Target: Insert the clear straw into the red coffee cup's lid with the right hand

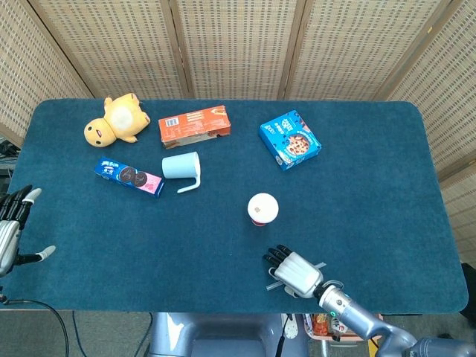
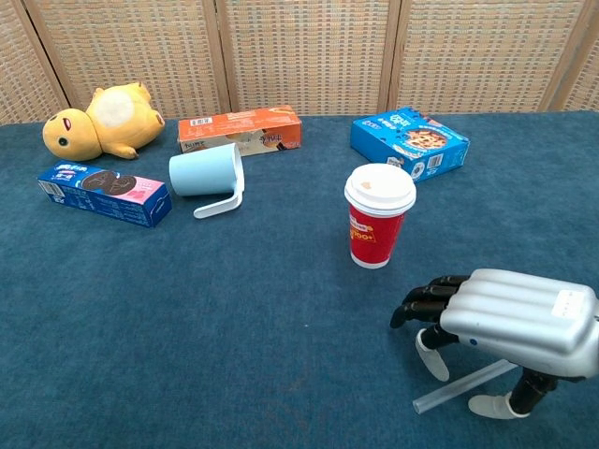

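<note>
One straw to lift: pickup step, insertion not yet begun.

Right hand (image 2: pixel 510 318) hovers palm-down over the clear straw (image 2: pixel 460 387), lower right of the chest view; fingers curled downward and apart, thumb tip on the cloth just beside the straw, nothing clamped that I can see. Straw lies flat on the blue table (image 2: pixel 234 327), near the red coffee cup (image 2: pixel 378 217), which stands upright at centre with its white lid (image 2: pixel 379 186) on. Next move, by my reckoning: pinch the straw, raise it, stand it on end over the lid's opening. Left hand (image 1: pixel 10 230), far left of the head view, fingers spread, idle. Cup label and box print too small to read.
</note>
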Robot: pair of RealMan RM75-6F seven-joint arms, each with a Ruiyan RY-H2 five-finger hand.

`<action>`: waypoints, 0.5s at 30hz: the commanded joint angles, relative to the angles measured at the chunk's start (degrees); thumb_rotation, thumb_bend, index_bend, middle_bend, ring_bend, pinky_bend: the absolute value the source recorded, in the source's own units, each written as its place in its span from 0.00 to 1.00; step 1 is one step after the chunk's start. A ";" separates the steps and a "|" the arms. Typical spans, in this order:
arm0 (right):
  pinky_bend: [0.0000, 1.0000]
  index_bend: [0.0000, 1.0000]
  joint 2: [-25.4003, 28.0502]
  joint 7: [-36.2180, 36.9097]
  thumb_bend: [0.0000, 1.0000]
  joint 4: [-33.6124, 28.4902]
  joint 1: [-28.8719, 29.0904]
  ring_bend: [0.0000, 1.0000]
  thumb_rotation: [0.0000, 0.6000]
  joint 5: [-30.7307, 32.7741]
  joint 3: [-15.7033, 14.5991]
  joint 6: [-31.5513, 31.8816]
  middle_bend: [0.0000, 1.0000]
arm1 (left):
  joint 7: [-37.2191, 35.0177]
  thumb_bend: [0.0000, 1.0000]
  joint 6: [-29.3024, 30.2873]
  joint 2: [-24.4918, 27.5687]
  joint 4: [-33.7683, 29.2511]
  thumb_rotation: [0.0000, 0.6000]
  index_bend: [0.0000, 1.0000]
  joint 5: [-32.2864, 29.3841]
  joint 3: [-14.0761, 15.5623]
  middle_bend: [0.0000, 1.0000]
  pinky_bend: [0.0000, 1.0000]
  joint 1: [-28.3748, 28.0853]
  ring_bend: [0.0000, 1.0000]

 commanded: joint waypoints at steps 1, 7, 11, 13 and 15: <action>0.20 0.53 -0.04 0.93 0.34 0.71 -0.05 0.16 1.00 -0.62 -0.52 0.57 0.22 | -0.07 0.10 -0.11 0.00 -0.03 1.00 0.00 0.05 0.03 0.00 0.00 -0.05 0.00; 0.20 0.54 -0.39 2.95 0.34 2.20 -0.15 0.16 1.00 -1.88 -1.26 2.05 0.22 | -0.06 0.10 0.05 0.03 -0.09 1.00 0.00 -0.05 -0.04 0.00 0.00 0.02 0.00; 0.20 0.54 -0.72 3.33 0.35 2.92 -0.10 0.16 1.00 -2.21 -1.55 2.31 0.22 | 0.08 0.10 -0.03 -0.01 -0.12 1.00 0.00 0.01 0.01 0.00 0.00 -0.01 0.00; 0.20 0.54 -1.00 3.42 0.35 3.31 -0.03 0.16 1.00 -2.15 -1.58 2.27 0.22 | 0.02 0.10 -0.08 -0.02 -0.14 1.00 0.00 0.07 0.05 0.00 0.00 -0.03 0.00; 0.20 0.54 -1.17 3.35 0.36 3.50 0.08 0.16 1.00 -2.06 -1.56 2.15 0.22 | -0.01 0.10 -0.11 -0.01 -0.11 1.00 0.00 0.03 0.03 0.00 0.00 -0.03 0.00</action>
